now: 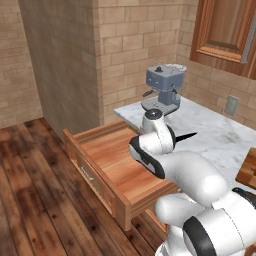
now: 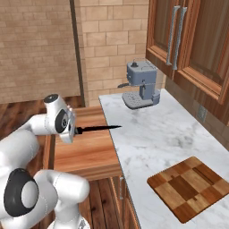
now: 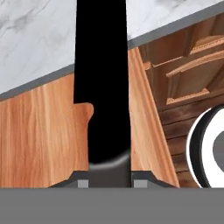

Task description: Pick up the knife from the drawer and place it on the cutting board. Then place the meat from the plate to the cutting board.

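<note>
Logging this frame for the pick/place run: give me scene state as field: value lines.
knife: held by gripper, lifted above drawer, blade toward counter
fingers: closed on the knife handle
drawer: pulled open
cutting board: on marble counter, nothing on it
coffee machine: at the counter's far end

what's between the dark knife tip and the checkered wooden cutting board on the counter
Bare white marble counter, seen in the right base view. Nothing lies between the black knife in the gripper and the checkered wooden cutting board.
</note>
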Robot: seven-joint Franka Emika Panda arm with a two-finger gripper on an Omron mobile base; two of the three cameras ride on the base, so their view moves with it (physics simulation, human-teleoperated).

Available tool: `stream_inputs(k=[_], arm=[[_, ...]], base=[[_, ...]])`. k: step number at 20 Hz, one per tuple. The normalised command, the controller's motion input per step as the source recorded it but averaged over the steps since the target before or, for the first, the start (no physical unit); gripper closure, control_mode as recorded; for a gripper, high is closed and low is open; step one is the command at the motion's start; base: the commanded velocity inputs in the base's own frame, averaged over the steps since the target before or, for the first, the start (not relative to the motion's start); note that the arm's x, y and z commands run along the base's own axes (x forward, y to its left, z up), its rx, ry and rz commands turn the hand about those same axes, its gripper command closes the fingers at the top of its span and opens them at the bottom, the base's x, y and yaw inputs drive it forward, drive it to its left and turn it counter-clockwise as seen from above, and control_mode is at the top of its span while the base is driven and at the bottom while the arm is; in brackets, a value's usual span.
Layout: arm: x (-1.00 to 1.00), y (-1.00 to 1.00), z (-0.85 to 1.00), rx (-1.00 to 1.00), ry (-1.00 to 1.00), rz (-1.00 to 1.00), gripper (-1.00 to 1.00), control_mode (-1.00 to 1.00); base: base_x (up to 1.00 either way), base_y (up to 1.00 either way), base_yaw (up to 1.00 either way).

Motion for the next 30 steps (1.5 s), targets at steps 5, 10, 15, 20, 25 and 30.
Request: stream_inputs(k=[5,10,15,20,25,30], arm=[[0.0,-0.88,0.1,0.07,0.02,-0.31,1.0,-1.0],[0.0,-0.95,0.08,0.08,0.04,-0.27,1.0,-1.0],[0.0,-1.0,0.0,0.09,0.03,-0.22,1.0,-1.0],[0.0,-0.95,0.06,0.08,0.02,-0.18,1.0,-1.0],[-0.04,-0.83,0.0,0.02,0.0,-0.12,1.0,-1.0],[-0.14,-0.75,0.0,0.0,0.0,-0.11,1.0,-1.0]], base=[[0.0,0.0,0.0],[0.0,0.0,0.0],[0.0,0.0,0.0],[0.0,0.0,0.0],[0.0,0.0,0.0],[0.0,0.0,0.0]])
